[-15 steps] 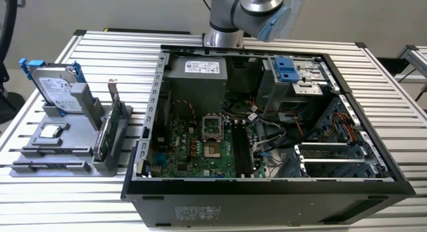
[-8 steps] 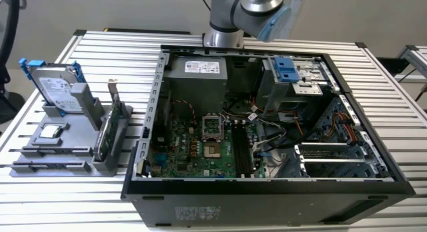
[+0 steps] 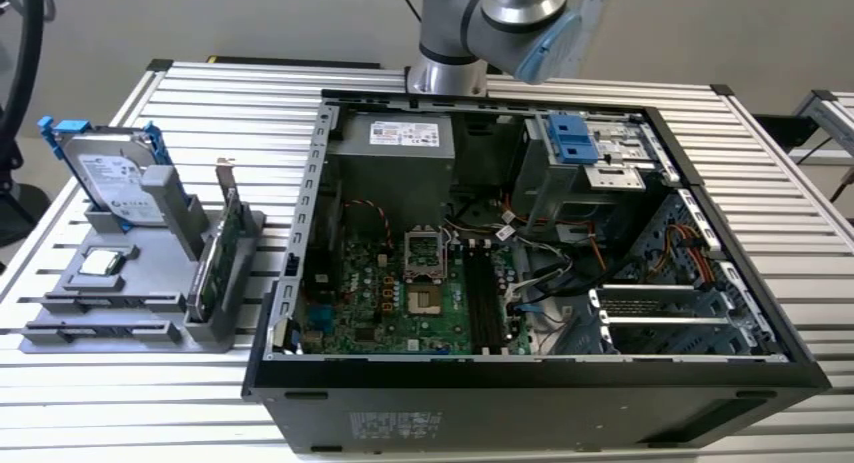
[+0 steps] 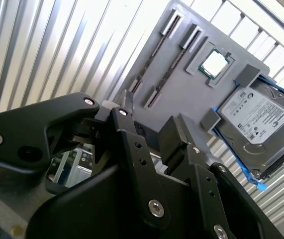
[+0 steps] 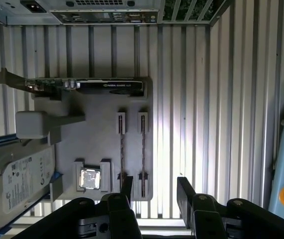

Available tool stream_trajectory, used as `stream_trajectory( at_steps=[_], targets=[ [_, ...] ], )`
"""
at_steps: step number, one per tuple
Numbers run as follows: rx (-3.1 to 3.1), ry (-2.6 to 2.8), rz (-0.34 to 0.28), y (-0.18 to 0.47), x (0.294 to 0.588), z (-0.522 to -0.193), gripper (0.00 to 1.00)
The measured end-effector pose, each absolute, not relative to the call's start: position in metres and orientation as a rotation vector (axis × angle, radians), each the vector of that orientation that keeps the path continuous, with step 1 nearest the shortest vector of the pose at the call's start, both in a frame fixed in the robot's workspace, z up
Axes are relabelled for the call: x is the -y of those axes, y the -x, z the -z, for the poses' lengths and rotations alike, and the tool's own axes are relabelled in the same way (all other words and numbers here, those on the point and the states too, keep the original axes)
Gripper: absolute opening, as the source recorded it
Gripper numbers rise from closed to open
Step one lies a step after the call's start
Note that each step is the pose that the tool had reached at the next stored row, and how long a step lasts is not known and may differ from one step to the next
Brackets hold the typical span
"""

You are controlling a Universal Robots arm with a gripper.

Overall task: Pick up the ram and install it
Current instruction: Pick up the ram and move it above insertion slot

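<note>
One gray holder point(image 5: 102, 144) holds hard drive point(image 5: 20, 174), card point(image 5: 92, 85), processor point(image 5: 91, 178); gripper point(image 5: 155, 188) jaws apart.

A work table point(image 3: 781, 218) of ribbed silver slats stood before a plain grey wall point(image 3: 240, 18). A second slatted table point(image 3: 834, 111) stood at the exterior view's right edge — apart from the first, a dark gap between them. Bright light glared off the slats point(image 5: 196, 99) in both wrist views.
</note>
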State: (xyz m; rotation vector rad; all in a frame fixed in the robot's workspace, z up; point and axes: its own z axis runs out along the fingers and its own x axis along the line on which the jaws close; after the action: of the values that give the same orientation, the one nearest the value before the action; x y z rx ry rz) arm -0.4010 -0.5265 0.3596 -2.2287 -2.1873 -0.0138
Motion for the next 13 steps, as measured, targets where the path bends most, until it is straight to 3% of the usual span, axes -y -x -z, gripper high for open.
stream_trajectory(
  at_steps=[13],
  targets=[
    [2.187, 2.228, 0.012, 0.4009, 0.5265, -0.3549, 1.0]
  ],
)
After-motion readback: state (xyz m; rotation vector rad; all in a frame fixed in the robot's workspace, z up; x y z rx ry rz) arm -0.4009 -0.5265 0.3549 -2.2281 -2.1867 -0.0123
